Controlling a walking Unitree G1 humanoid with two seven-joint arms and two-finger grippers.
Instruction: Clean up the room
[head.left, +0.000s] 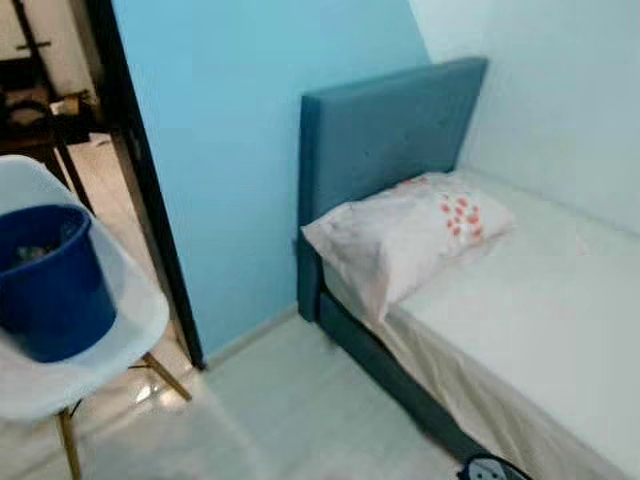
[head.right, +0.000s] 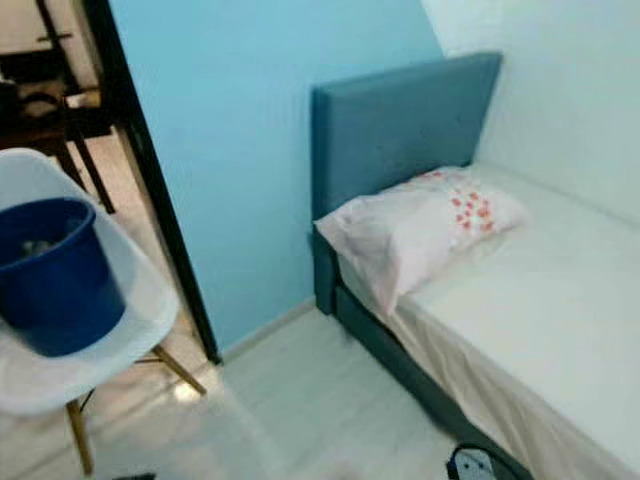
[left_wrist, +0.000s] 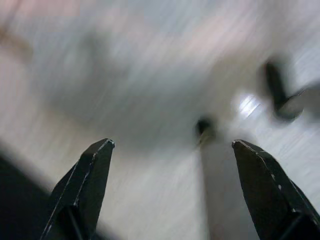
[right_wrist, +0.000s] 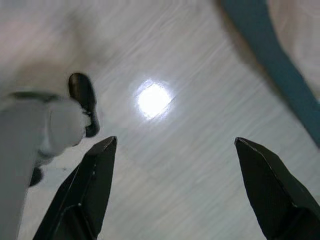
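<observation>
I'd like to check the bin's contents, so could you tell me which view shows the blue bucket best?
The left eye view: the blue bucket sits on the white chair, its open top facing the camera, with something unclear inside. The right eye view shows the same. The wrist views face blurred floor.

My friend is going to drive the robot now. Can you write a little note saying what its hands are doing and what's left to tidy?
Left gripper: open, holding nothing, over the floor.
Right gripper: open, holding nothing, over the pale floor near the bed base.
Blue bucket sits on the white chair by the doorway, something inside.
Pillow lies at the head of the bed.
Nothing is picked up yet; the tidying is left to do.
</observation>
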